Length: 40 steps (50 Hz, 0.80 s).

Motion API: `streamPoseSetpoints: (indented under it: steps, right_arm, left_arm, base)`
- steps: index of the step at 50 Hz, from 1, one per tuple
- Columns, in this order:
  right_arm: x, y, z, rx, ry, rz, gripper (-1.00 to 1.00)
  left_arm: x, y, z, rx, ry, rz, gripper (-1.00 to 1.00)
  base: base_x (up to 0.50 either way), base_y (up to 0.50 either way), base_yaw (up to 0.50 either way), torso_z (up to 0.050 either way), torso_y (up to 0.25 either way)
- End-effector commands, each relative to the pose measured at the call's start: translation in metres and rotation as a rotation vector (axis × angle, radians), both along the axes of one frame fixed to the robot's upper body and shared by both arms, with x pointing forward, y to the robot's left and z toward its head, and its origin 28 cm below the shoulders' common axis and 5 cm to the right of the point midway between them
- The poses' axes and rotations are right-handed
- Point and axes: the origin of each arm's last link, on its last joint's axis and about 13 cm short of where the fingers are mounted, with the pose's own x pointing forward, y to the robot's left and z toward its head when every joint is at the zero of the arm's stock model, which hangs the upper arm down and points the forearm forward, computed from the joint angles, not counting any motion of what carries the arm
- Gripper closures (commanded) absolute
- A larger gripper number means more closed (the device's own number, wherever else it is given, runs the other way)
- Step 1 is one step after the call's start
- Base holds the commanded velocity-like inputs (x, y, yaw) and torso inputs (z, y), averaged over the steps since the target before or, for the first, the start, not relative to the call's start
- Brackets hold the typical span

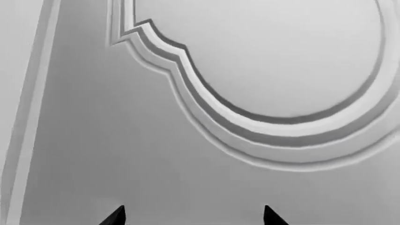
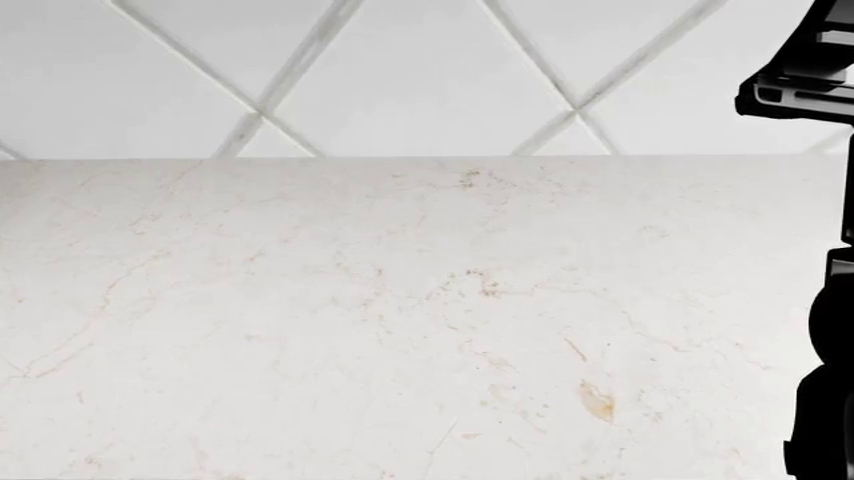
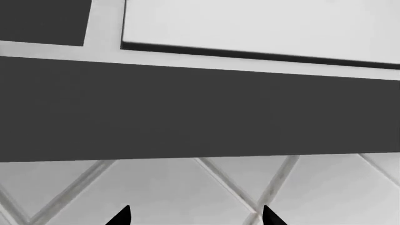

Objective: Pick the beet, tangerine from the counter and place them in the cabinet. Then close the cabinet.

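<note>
The counter (image 2: 400,320) fills the head view as a white marble worktop with beige veins; neither the beet nor the tangerine shows in any view. My left gripper (image 1: 194,216) is open with nothing between its tips, close in front of a grey cabinet door (image 1: 93,154) with a raised curved moulding (image 1: 250,126). Open and holding nothing too, my right gripper (image 3: 195,216) faces the diamond-tiled wall (image 3: 156,192) just below the dark underside of a cabinet (image 3: 187,112). Part of my right arm (image 2: 821,80) shows black at the head view's right edge.
A white diamond-tiled backsplash (image 2: 427,70) rises behind the counter. In the right wrist view a pale panel (image 3: 262,28) lies beyond the dark cabinet underside, with a lighter strip (image 3: 106,23) beside it.
</note>
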Motion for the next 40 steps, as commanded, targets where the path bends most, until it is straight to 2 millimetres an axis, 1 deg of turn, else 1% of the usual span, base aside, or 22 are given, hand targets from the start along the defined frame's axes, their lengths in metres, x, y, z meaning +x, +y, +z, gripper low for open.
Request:
streamPoseSetpoints:
  steps: [1,11,24,36,38,40]
  right_arm:
    - [-0.012,0.024,-0.093,-0.031,0.376,0.098,-1.00]
    - [-0.013,0.023,-0.093,-0.029,0.375,0.098,-1.00]
    - [-0.014,0.023,-0.092,-0.026,0.371,0.101,-1.00]
    - [-0.014,0.023,-0.090,-0.031,0.371,0.103,-1.00]
    - [-0.014,0.024,-0.090,-0.033,0.370,0.104,-1.00]
    - [-0.015,0.024,-0.089,-0.036,0.369,0.105,-1.00]
  left_arm:
    - [0.022,-0.034,-0.003,0.079,0.074,-0.181,-1.00]
    - [0.040,-0.050,-0.003,0.084,0.110,-0.205,-1.00]
    - [0.070,-0.068,-0.004,0.109,0.174,-0.193,-1.00]
    - [0.101,-0.076,-0.002,0.128,0.221,-0.143,-1.00]
    - [0.102,-0.076,-0.001,0.121,0.221,-0.141,-1.00]
    - [0.095,-0.074,-0.001,0.110,0.204,-0.150,-1.00]
  base:
    - [0.00,0.00,0.00,0.000,0.000]
    - [0.00,0.00,0.00,0.000,0.000]
    - [0.00,0.00,0.00,0.000,0.000]
    - [0.00,0.00,0.00,0.000,0.000]
    - [0.00,0.00,0.00,0.000,0.000]
    - [0.00,0.00,0.00,0.000,0.000]
